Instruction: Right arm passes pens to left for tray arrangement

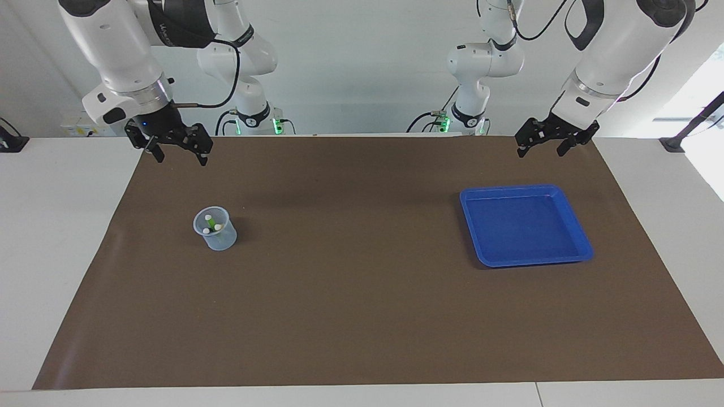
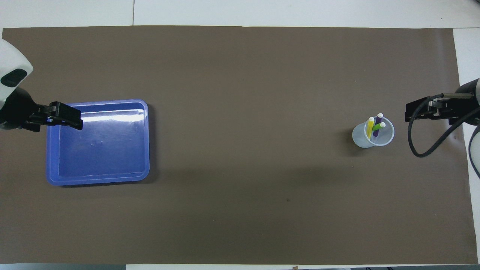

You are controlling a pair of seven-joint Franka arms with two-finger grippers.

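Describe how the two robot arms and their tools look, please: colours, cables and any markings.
Both arms are big and white with dark joint bands, a silver wrist ring and a black two-finger tool. The right arm has a black upper sleeve with pale lettering, and a black cable loops to its wrist above the right tool. The left arm has a black strap, and no cable loop at the wrist above the left tool.

Three pens (image 2: 376, 128), yellow, green and purple, each white-capped, are stood cap-up and leaning in a small translucent cup (image 1: 215, 229) toward the right arm's end of the table. The blue square tray (image 1: 582, 243) is laid flat toward the left arm's end, nothing in it.
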